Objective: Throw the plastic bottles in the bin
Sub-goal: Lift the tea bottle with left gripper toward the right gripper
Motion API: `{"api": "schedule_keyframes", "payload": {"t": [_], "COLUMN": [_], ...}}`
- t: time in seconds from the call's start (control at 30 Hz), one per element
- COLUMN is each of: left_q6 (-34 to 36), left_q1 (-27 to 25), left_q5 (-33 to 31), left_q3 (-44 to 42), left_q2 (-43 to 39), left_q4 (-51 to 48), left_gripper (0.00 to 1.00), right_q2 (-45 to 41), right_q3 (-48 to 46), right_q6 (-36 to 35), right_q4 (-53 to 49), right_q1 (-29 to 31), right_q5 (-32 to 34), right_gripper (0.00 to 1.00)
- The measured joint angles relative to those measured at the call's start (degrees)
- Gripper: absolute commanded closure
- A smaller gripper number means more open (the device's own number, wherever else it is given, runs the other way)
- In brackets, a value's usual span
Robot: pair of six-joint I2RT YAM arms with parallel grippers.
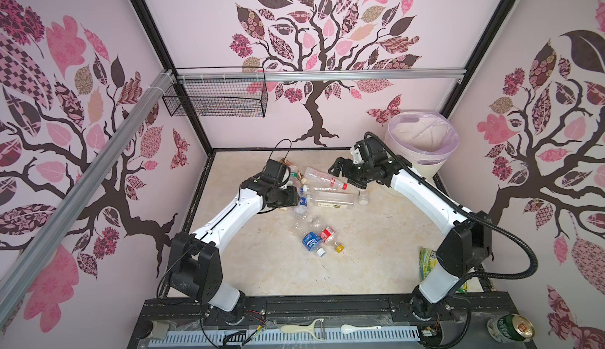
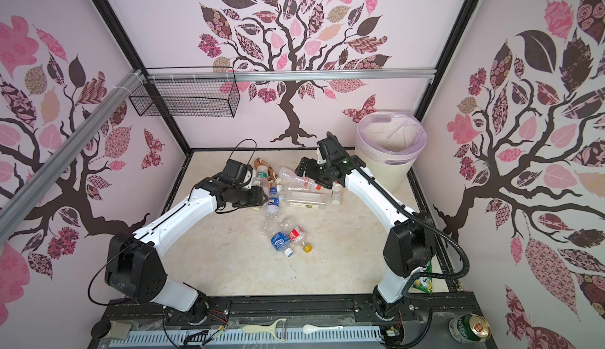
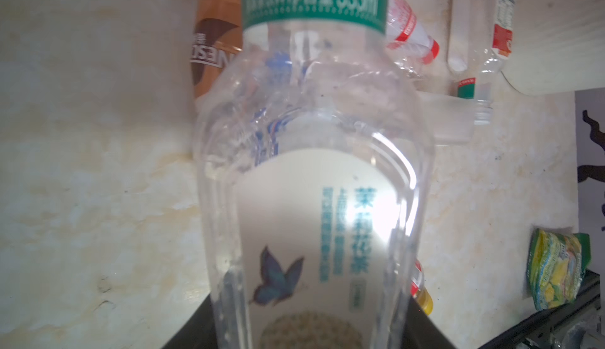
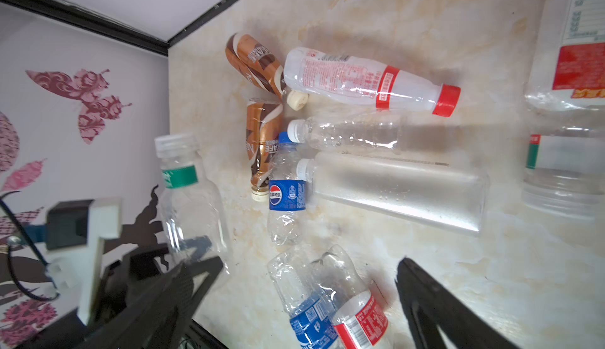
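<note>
The left gripper [image 4: 193, 249] clamps the green-banded bottle [image 3: 311, 167] by its base, ready for the bin [image 1: 425, 169] at two o'clock, while the right gripper [image 1: 339, 167] hovers wide open over the remaining bottles [image 1: 327, 196].

Bottles [image 1: 331, 199] clutter the middle; near tabletop [image 1: 278, 265] open

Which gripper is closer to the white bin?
Right. The right gripper hangs open a short way from the bin; the left gripper, clamped on a clear bottle, is farther from it.
</note>
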Motion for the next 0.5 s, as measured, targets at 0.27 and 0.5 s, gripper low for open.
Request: {"api": "schedule_keyframes", "payload": {"t": [0.27,0.5], "left_q6": [-3.6,-5.6], "left_q1": [-10.1,-16.6], "left_q5": [1.6,1.6], "left_q3": [0.1,1.3], "left_q2": [-2.8,-3.6], "left_q4": [2.0,2.6], "left_gripper": [0.46,0.46], "right_q2": [-5.5,-8.2], "right_q3": [-1.2,-5.7], "right_q6": [1.9,3.5], "right_q4": [1.9,3.6], "right_q1": [-1.9,-2.1], "right_q5": [-2.0,-4.2], "right_gripper": [0.06,0.11]}}
